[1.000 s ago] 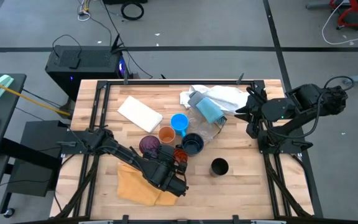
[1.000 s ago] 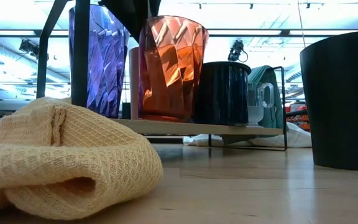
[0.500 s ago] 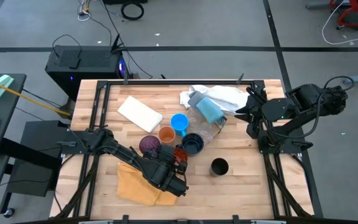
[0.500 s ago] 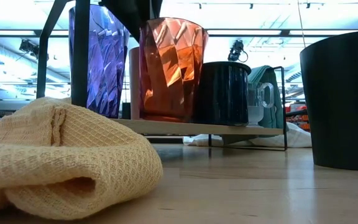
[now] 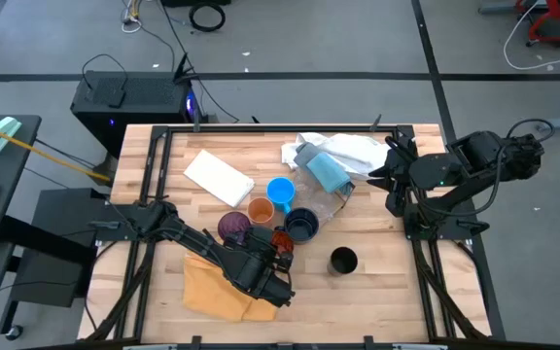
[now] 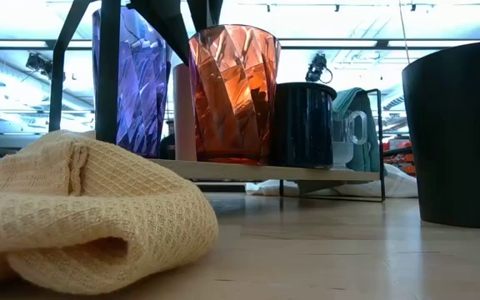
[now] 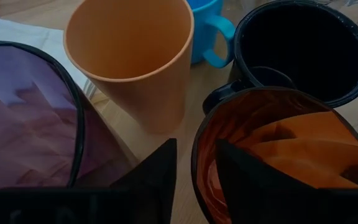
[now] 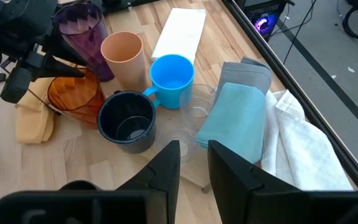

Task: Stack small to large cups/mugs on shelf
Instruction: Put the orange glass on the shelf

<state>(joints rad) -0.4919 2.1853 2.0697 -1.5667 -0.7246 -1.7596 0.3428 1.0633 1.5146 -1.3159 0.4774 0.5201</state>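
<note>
Left wrist view has my left fingers [image 7: 194,168] straddling the rim of the red-orange tumbler [image 7: 278,155], one finger outside the wall and one inside; they stand a little apart, and whether they press the wall I cannot tell. Beside it stand the small orange cup [image 7: 129,56], the purple cup [image 7: 23,124], the dark bluish cup [image 7: 303,50] and the blue mug [image 7: 207,28].

From the low view, the tumbler [image 6: 234,92] stands upright on the shelf [image 6: 265,172], between the purple cup [image 6: 132,79] and the dark bluish cup [image 6: 302,123]. The black mug [image 6: 461,133] stands off the shelf on the wooden surface [image 6: 323,250], and a yellow cloth [image 6: 73,208] lies in front.

From above, my right fingers [image 5: 389,170] wait at the surface's right edge, slightly apart, holding nothing, near a pale-blue folded cloth and white cloth [image 5: 343,148].
</note>
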